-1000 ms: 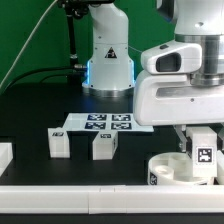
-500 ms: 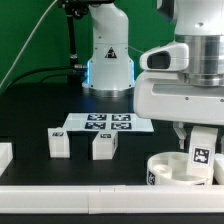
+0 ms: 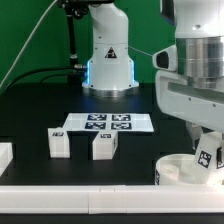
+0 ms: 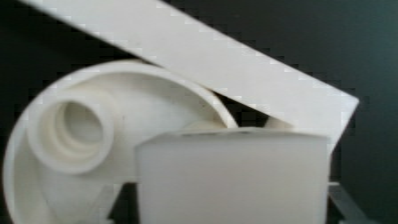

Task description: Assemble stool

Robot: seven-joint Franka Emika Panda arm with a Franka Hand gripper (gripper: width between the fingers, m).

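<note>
At exterior view's right, above seat (image 3: pixel 176 170): my gripper (image 3: pixel 206 140) closed on leg (image 3: pixel 208 153), tilted, near socket (image 4: pixel 80 125). I judge plastic light, stiff, slick; hold flat sides, mid-height. Second leg (image 3: pixel 58 142), third leg (image 3: pixel 103 146) well apart on table.

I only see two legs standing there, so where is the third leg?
The third leg is at the exterior view's lower right, in the end effector, just above the round seat.

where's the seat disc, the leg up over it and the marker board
seat disc (image 3: pixel 176 169): exterior view, its front rim
raised leg (image 3: pixel 208 152): exterior view, its tagged face
marker board (image 3: pixel 108 123): exterior view, its middle tags
</note>
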